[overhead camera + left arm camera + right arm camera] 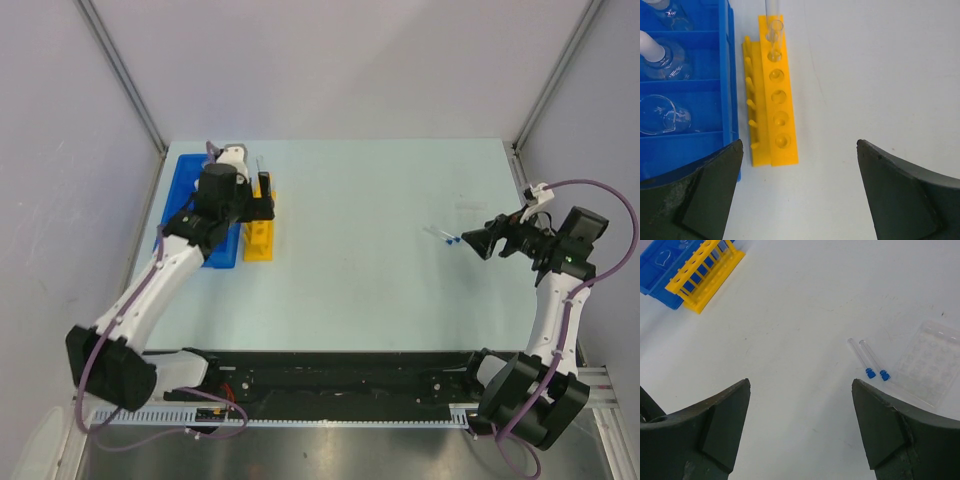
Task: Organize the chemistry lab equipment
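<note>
I read left gripper [799,145] released, empty, above rack [780,125] | one tube [773,25] upright in rack, just beside tray [730,75] holding flasks [665,117] | right gripper [801,385] released, empty | two droppers [870,360] just beside slide [930,365]

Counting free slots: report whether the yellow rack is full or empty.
Mostly empty: the yellow rack has a clear tube at its far end; the four nearest holes are bare.

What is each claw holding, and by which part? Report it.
Nothing is held. The left claw stands open by the yellow tube rack; the right claw stands open near two blue-capped tubes.
</note>
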You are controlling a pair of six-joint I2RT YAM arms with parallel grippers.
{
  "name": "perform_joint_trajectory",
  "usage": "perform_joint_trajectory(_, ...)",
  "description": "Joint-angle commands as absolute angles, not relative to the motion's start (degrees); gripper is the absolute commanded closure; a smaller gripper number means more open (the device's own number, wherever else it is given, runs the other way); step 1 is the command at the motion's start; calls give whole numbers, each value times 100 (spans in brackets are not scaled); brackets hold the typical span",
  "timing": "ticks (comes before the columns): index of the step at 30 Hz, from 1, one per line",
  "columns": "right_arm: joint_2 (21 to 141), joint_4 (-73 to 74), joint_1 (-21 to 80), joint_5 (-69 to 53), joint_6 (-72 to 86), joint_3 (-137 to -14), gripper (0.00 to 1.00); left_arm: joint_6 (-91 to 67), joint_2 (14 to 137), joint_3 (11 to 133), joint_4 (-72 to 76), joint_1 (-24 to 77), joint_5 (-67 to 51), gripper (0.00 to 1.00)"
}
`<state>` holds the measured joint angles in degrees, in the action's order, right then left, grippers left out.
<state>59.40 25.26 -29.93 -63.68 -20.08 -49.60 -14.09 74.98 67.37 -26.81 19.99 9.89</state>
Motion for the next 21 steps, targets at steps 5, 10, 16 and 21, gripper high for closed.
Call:
perform_joint_trajectory(5, 5994, 2716, -3181, -6495, -2461, -4983, 0, -1265, 5050, 5171, -1962, 1802, 44, 0)
perform_joint_trajectory(10, 5722, 2435, -3208, -6197, -2346, -4983, 0, -1275, 4106, 4388, -1635, 1749, -649, 0)
perform_joint_trajectory(16, 5423, 2408, -3208, -6126, -2452, -4983, 0, -1248, 3823, 3956, -1538, 1749, -1142, 0)
perform_joint_trajectory(21, 5475, 2557, -2867, -6048, -2645, -5045, 0, -1283, 3858, 3990, -1687, 1749, -1239, 0)
